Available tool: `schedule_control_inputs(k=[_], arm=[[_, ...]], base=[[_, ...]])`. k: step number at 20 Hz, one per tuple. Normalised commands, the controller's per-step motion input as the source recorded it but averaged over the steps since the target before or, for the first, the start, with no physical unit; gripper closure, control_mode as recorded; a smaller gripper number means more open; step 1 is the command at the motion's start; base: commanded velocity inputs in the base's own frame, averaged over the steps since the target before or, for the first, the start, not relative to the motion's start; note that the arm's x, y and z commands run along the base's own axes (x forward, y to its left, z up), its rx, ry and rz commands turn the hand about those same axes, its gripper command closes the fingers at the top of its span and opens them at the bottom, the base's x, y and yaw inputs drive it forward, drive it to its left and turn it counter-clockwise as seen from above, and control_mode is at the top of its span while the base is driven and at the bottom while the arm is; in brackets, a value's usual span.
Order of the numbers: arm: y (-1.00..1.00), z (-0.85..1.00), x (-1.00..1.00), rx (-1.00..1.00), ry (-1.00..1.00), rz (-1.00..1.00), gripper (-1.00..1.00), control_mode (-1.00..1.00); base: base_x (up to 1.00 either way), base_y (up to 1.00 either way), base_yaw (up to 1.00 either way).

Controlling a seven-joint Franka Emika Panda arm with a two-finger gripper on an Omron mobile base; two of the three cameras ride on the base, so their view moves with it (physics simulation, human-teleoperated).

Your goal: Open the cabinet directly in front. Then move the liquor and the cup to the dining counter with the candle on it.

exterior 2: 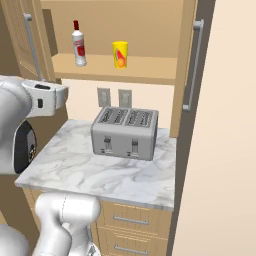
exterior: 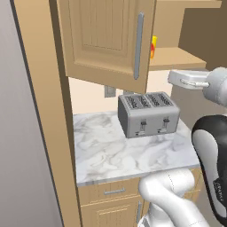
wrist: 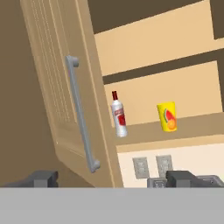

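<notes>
Fingers wide apart, empty

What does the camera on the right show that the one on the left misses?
Right base view alone: the liquor on the shelf, the whole cup, two wall outlets and the right-hand door swung open. Left base view alone: the panelled front of the left door. Both: the toaster on the marble counter.

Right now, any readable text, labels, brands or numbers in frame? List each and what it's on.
Only "FRANKA" readable, on the robot arm's casing.
Liquor: red label, print too small to read.
Cup: red-orange mark, a graphic, no letters discernible.
Toaster: no legible markings on its front.
</notes>
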Motion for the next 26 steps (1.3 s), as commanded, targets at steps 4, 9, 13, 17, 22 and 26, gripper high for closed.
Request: schedule_control_inputs(k=[4, 9, 13, 17, 22, 26], arm=[[-0.21, 0.0, 0.64, 0.02, 0.12, 0.11, -1.0, -1.0], [0.0, -0.05, 0.81, 0.0, 0.05, 0.08, -1.0, -1.0], [-0.04, -0.1, 0.64, 0.0, 0.01, 0.16, -1.0, -1.0], [-0.01, -0.03, 0.45, 0.0, 0.0, 0.19, -1.0, -1.0], [0.0, 0.0, 0.55, 0.03, 0.0, 0.15, -1.0, -1.0], [0.08, -0.04, 0.74, 0.07, 0.02, 0.17, -1.0, -1.0]], base=[[0.0, 0.0, 0.0], [0.0, 0.0, 0.0], [0.0, 0.0, 0.0], [0.0, 0.0, 0.0], [0.0, 0.0, 0.0], [0.0, 0.0, 0.0]])
